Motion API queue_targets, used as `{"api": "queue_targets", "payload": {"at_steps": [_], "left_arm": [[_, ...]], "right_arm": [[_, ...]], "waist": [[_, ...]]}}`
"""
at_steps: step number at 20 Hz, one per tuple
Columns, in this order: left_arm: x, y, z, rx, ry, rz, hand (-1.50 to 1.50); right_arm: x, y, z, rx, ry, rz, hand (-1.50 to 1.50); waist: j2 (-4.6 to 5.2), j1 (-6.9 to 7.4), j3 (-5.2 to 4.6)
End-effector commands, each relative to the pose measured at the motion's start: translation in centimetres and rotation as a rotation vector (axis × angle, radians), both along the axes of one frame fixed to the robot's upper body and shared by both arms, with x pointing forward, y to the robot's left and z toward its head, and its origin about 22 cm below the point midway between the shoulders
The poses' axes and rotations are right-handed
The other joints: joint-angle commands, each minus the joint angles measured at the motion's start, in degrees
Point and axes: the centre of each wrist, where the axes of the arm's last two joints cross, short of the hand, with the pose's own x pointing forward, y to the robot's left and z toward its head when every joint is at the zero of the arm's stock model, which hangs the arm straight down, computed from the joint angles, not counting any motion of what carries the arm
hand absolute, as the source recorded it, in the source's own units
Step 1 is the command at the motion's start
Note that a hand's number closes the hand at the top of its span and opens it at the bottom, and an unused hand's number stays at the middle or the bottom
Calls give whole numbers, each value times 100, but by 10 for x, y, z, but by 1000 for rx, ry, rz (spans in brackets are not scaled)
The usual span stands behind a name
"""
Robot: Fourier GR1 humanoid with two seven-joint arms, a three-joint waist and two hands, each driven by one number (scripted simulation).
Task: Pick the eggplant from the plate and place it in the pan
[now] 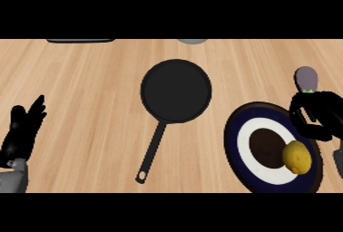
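A pale purple eggplant with a green cap sticks up beyond the fingers of my right hand, which is curled round its stem end, over the far right rim of the plate. That plate has a dark blue rim, a white ring and a brown centre. A black pan lies empty in the middle of the counter, left of the plate, its long handle pointing toward me. My left hand rests open at the left edge, fingers up.
A yellow rounded fruit lies on the plate's right side. A flat dark object and a grey round object show at the counter's far edge. Bare wooden counter separates the pan from my left hand.
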Motion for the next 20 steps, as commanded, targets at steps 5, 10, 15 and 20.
{"api": "queue_targets", "payload": {"at_steps": [5,10,15,20], "left_arm": [[-3,7,-6,-9,6,-12,0],[7,-10,-1,-18,-6,-12,0],[23,6,20,-16,-2,-30,0],[4,-14,-6,-17,-7,-37,0]], "right_arm": [[-10,35,22,248,-330,31,150],[5,65,51,290,-287,49,150],[47,118,60,392,-252,29,150],[70,164,40,476,-197,13,150]], "waist": [[1,60,-8],[6,101,-8],[27,148,-9],[21,165,-7]]}}
